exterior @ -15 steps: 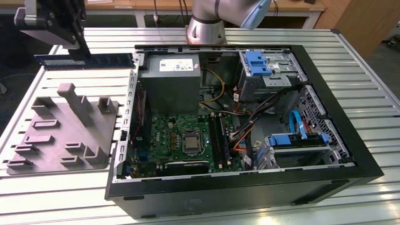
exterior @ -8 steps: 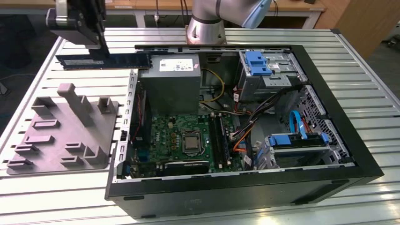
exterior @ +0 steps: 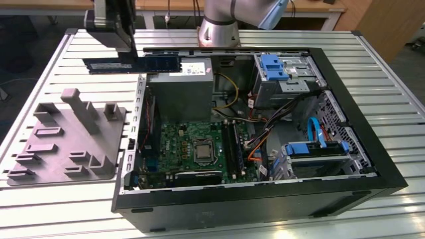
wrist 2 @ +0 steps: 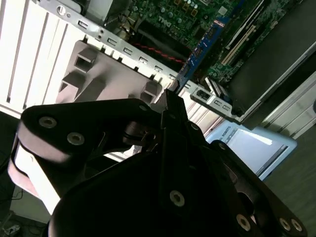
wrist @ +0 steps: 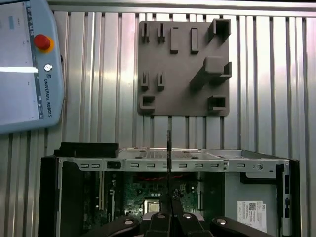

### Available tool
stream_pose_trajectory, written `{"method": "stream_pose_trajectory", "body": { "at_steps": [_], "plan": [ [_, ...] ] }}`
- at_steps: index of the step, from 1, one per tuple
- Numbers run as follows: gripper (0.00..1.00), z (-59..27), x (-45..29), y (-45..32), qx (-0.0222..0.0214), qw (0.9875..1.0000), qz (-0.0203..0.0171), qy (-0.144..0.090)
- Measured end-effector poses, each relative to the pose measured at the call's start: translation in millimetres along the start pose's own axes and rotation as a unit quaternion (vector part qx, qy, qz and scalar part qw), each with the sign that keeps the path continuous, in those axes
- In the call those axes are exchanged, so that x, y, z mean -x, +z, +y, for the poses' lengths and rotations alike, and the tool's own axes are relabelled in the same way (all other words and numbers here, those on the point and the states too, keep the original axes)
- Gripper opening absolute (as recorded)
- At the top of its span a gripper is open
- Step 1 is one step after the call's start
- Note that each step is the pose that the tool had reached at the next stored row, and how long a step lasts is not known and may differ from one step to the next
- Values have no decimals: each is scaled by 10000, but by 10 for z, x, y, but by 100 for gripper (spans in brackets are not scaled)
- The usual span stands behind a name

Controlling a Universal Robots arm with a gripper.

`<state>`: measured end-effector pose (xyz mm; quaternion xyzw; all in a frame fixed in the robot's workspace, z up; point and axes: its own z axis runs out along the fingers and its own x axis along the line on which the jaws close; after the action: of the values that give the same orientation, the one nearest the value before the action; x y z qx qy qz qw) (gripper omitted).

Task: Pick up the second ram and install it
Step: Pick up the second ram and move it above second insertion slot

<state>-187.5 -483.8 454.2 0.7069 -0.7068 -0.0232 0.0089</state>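
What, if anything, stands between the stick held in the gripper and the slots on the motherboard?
Nothing visible: the stick hangs over the open case's rim, and the slots lie uncovered, cables beside them.

Even, bright-ish light on the ribbed silver metal table [exterior: 47, 74], shadier inside the open black computer case [exterior: 265, 206]. In the second wrist view that table [wrist 2: 19, 54] is blown out white.
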Motion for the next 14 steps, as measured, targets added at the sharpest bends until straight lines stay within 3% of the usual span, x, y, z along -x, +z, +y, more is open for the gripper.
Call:
{"method": "stream_pose_trajectory", "body": {
  "at_steps": [14],
  "plan": [
    [11,-449,0,-13,0,10000,0,0]
  ]
}}
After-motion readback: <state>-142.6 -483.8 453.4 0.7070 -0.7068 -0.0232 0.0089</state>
